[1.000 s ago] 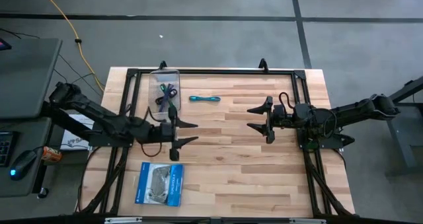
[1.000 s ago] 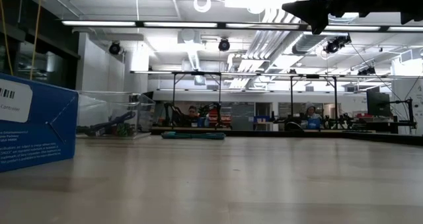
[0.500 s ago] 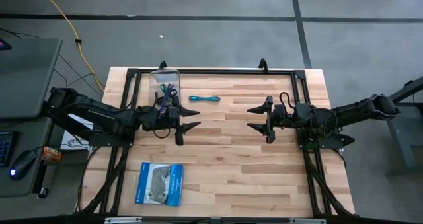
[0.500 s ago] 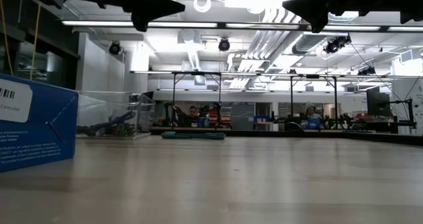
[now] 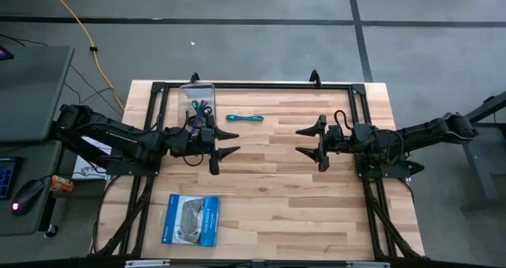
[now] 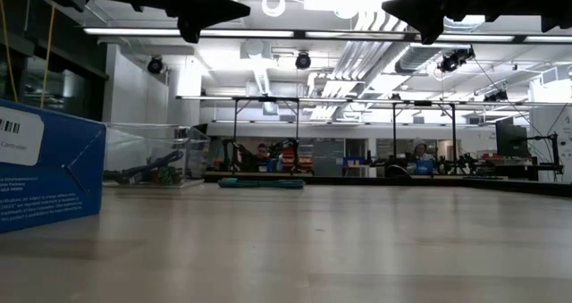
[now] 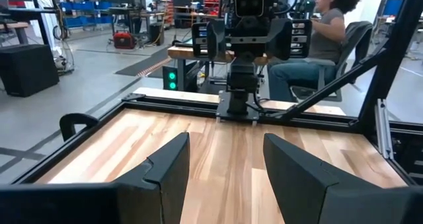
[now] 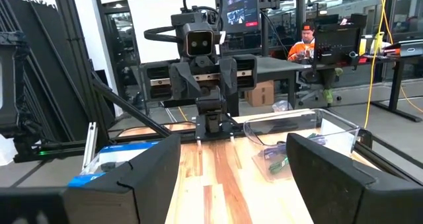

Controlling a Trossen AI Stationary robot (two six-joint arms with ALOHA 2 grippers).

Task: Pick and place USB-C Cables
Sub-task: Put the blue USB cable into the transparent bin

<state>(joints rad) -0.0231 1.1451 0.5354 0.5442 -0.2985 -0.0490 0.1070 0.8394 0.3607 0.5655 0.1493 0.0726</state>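
A teal-blue cable [image 5: 244, 118] lies on the wooden table near its far edge; it also shows in the low view [image 6: 262, 183]. A purple cable [image 5: 202, 107] and a green cable [image 8: 280, 163] lie inside a clear container [image 5: 198, 100] at the far left. My left gripper [image 5: 236, 143] is open and empty above the table, just right of the container and on the near side of the teal cable. My right gripper [image 5: 298, 141] is open and empty right of the table's middle, facing the left one.
A blue-and-white flat packet [image 5: 190, 219] lies near the front left and fills the left of the low view [image 6: 45, 169]. A black frame [image 5: 261, 84] runs around the table. People sit at desks in the room beyond [image 7: 324, 32].
My left gripper has gone toward the table's far edge, staying open and empty, then has kept still. Its fingers now show at the top of the low view.
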